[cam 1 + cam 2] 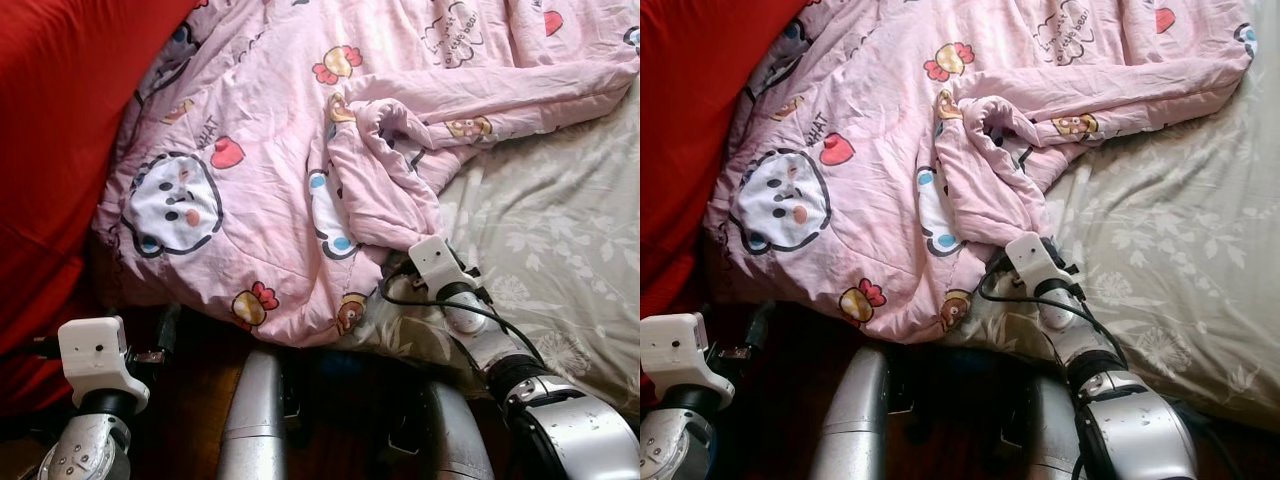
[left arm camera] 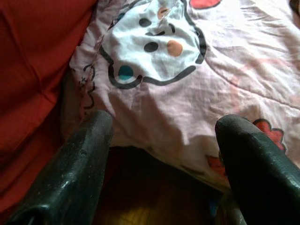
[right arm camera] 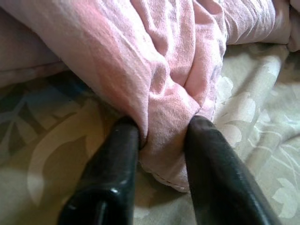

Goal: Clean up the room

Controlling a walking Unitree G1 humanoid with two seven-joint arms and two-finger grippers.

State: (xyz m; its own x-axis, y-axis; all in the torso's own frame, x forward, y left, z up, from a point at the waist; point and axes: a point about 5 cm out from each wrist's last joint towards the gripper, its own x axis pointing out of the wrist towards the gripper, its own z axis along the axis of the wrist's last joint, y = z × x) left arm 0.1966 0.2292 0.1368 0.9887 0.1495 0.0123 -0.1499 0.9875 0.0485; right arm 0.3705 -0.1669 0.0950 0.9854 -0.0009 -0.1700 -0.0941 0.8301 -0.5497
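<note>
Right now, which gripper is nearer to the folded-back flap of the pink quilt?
Right. The right gripper has its jaws closed on the flap's lower edge of the pink quilt. The left gripper hangs open off the bed's corner, below the quilt's cat face print.

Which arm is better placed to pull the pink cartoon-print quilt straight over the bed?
The right. Its tool is shut on a fold of the pink cartoon-print quilt above the grey floral bedsheet. The left tool hangs open, short of the quilt's edge.
</note>
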